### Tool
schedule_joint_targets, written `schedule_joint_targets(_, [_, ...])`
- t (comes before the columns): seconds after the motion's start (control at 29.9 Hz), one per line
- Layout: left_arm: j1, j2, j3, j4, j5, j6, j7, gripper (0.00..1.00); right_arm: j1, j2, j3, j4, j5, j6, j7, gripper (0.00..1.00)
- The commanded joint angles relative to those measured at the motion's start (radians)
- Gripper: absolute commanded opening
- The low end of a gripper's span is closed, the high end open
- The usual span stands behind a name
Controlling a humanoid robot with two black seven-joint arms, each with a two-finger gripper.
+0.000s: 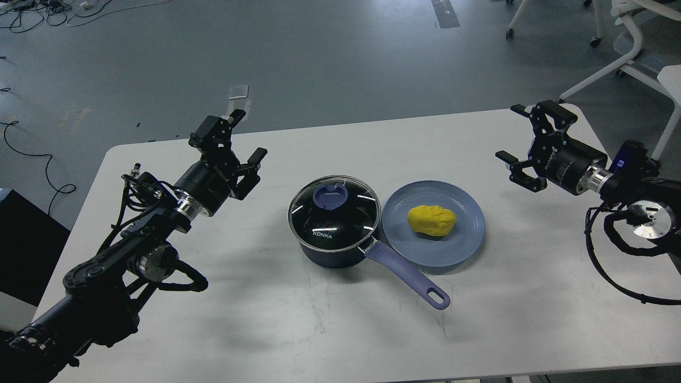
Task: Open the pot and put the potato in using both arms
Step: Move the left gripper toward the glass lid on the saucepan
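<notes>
Pot (332, 234) sits mid-table, dark navy body, glass lid (334, 213) seated flat on its rim, lavender knob (330, 195) on top, "KONKA" printed on the glass. Lid on means step one is not done. Pot's long lavender handle (407, 276) points toward the near right, away from the pot, hole at its far end.

Potato (432, 220) is just right of the pot, yellow lump lying on a flat blue plate (468, 239). Plate edge is close to the pot's right side, almost touching near the handle root; can't tell if they actually meet. Potato not in the pot, not gripped. Step two not done either.

Left gripper (239, 146) hangs left of the pot and a bit farther back, clear of the lid, fingers spread wide, nothing between them. Right gripper (515, 135) is well right of the pot, beyond the plate, near the table's right edge, fingers also spread apart, empty.

White table (319, 330) under it all; grey floor, cables and chair legs behind, no bearing on the job.

Judgement: task at its very start. Nothing lifted, nothing moved in. Left to do: one arm takes the knob and lifts the lid off, other arm picks the potato from the plate and drops it into the open pot. Left arm sits nearer the lid, right nearer the potato, so that split looks likely.
</notes>
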Motion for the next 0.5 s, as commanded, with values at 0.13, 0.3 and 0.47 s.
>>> schedule_joint_targets(0.13, [0.013,0.005,0.004,-0.002,-0.001,-0.003,0.000,0.98,0.000,0.003,0.003,-0.001,-0.001,0.000,0.000,1.00])
schedule_joint_targets(0.3, [0.004,0.014,0.001,0.002,-0.003,-0.021,0.000,0.98,0.000,0.004,0.003,-0.001,-0.003,0.000,0.000,1.00])
schedule_joint_targets(0.47, [-0.001,0.062,0.001,0.016,-0.006,-0.108,0.000,0.98,0.000,0.000,0.000,-0.001,-0.003,0.000,0.000,1.00])
